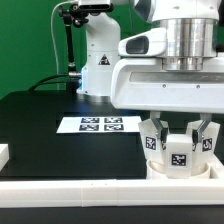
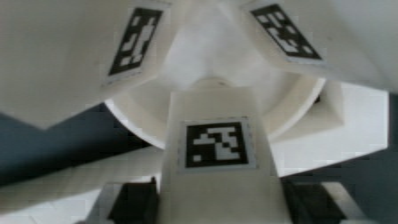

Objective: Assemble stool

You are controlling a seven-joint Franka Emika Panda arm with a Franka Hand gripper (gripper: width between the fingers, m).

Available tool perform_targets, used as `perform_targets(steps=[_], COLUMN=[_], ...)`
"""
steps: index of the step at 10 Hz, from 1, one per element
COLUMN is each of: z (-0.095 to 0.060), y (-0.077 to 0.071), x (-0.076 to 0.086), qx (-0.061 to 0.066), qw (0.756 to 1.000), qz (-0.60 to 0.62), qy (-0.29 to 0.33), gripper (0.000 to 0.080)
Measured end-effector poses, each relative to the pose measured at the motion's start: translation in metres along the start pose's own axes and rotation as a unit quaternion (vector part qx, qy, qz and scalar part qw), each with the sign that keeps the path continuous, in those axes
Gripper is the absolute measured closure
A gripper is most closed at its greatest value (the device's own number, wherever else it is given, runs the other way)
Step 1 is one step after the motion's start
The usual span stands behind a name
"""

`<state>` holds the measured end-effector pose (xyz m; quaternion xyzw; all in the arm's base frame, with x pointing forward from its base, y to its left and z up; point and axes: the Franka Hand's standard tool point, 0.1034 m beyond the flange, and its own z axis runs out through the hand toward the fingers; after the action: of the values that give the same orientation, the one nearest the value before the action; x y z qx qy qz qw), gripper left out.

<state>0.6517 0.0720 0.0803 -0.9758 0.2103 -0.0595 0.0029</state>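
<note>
Near the exterior view's right front corner of the black desk (image 1: pixel 40 115), pressed into the angle of the long white rail (image 1: pixel 70 193): the stool (image 1: pixel 178 152), upside down, round disc seat (image 1: pixel 180 172) flat on the desk and legs pointing up. Three block legs visible in the exterior view, each tagged: one at the front centre (image 1: pixel 180 154), one toward that view's left (image 1: pixel 151 139), one toward its right (image 1: pixel 206 142), all leaning slightly outward. Directly above, the white hand (image 1: pixel 181 128), lowered among the legs, its body filling the upper right of the exterior view. From the wrist view, looking down: front leg (image 2: pixel 221 148) rising from the seat (image 2: pixel 143 118), dark fingertips (image 2: pixel 128 195) at either side of its top end, apparently clenched on that leg, though actual contact hard to confirm at this blur. Two further tagged legs (image 2: pixel 137 42) (image 2: pixel 285 32) splayed away beyond the seat. Farther back on the desk, well apart from the stool, the marker board (image 1: pixel 97 124) lying flat. At the exterior view's left edge, a small white block (image 1: pixel 4 153) just beside the rail. Behind, the arm's white base (image 1: pixel 98 62) before a green backdrop.
</note>
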Motion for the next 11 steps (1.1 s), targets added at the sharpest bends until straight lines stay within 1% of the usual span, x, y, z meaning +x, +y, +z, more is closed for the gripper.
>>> perform_targets(steps=[2,6,7,8,9,10,11], z=[0.000,0.000,0.000,0.001,0.001,0.001,0.000], y=[0.003,0.011,0.011,0.011,0.011,0.011,0.011], x=[0.001,0.000,0.000,0.000,0.000,0.000,0.000], qx=[-0.002,-0.013,-0.015,-0.015,-0.015,-0.015,-0.015], qw=[0.998,0.979,0.978,0.979,0.979,0.979,0.979], qz=[0.068,0.202,0.209,0.205,0.205,0.205,0.201], qy=[0.001,-0.005,-0.007,-0.006,-0.007,-0.007,-0.007], gripper=[0.0458,0.0458,0.0458,0.0384,0.0245,0.0245,0.0180])
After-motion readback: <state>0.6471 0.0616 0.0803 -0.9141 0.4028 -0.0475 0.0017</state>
